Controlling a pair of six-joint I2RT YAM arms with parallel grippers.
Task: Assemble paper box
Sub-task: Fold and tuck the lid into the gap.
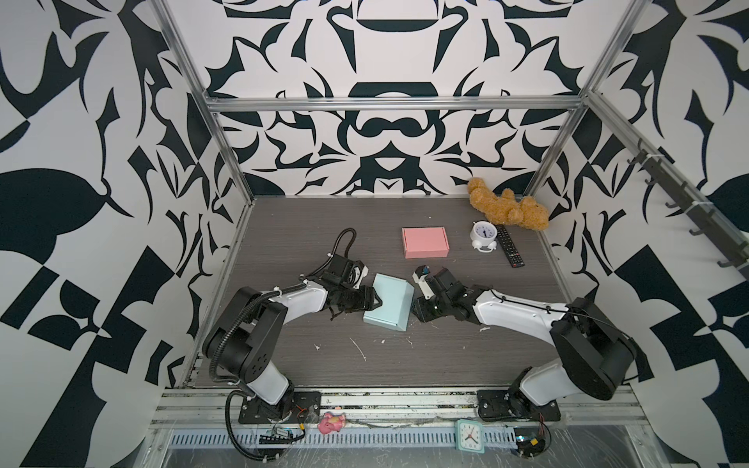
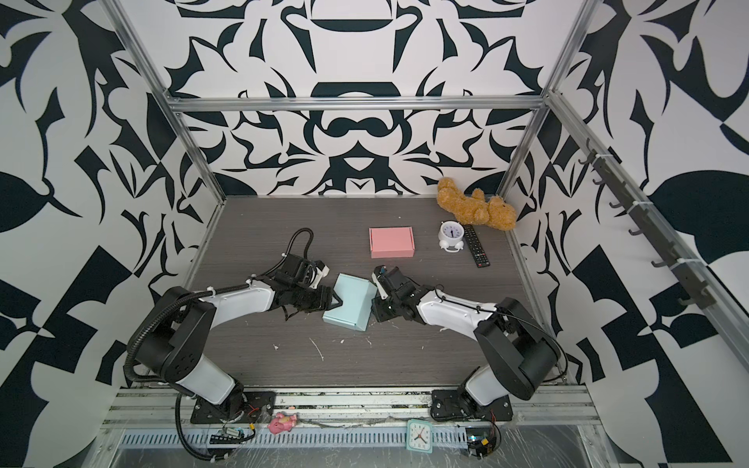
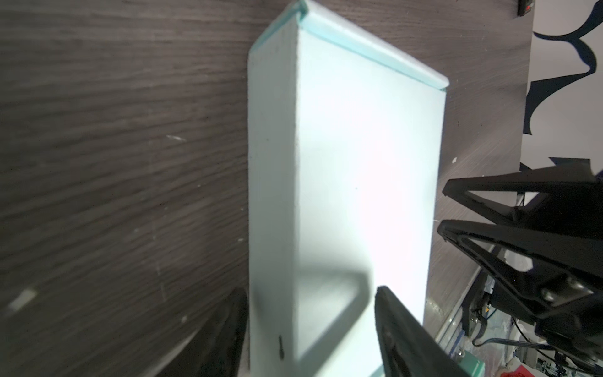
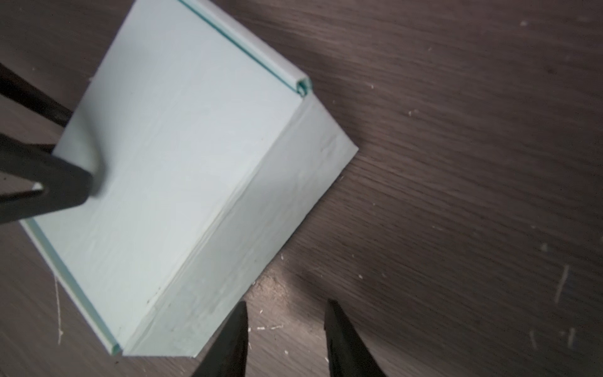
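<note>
Tabletop before the blue box lies free; pink box stands behind it.

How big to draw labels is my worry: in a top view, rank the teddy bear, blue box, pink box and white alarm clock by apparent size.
1. Teddy bear and blue box: too alike to rank; the box is nearer the camera.
2. Pink box.
3. White alarm clock.

The left arm and right arm have glossy white shells between bulky matte-black joint housings. Each has a black base plate with small screws, at the bench's front edge. A ribbed black hose runs along the left arm, and a thin black cable along the right. The fingers are black and tapered, with triangular cut-outs.
</note>
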